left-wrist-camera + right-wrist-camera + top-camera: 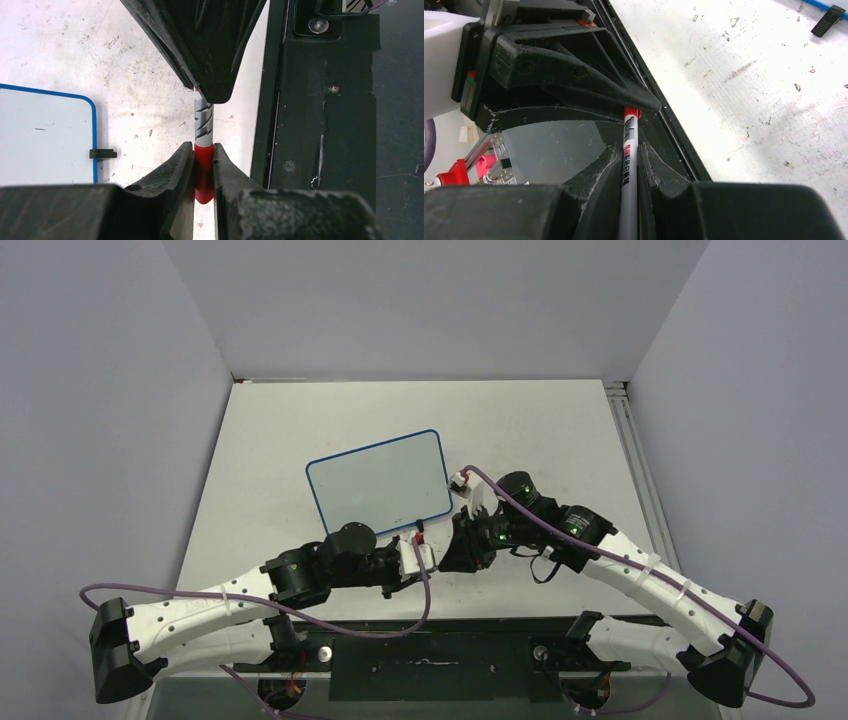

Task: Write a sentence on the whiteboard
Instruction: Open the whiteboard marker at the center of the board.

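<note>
Whiteboard [378, 480] flat on the bench [540, 430], a little left of centre, blue frame skewed so its right end sits nearer the far edge; surface glossy white with a few faint specks. Left gripper [203, 155]: fingers clenched on the red cap [203, 187] of a marker [203, 120]. Right gripper [630, 165]: fingers clamped on the same marker's pale printed barrel, facing the left gripper tip to tip. Marker bridges the two, held off the bench surface; only a short stretch of barrel shows between the two sets of fingers. Both grippers meet near the middle of the near edge, just beside the whiteboard's near right corner, not touching it. Black clip foot [102, 154] juts from the frame on that side. Black strip [320, 125] runs along the near edge under the grippers. Bench top scuffed and stained around them.
</note>
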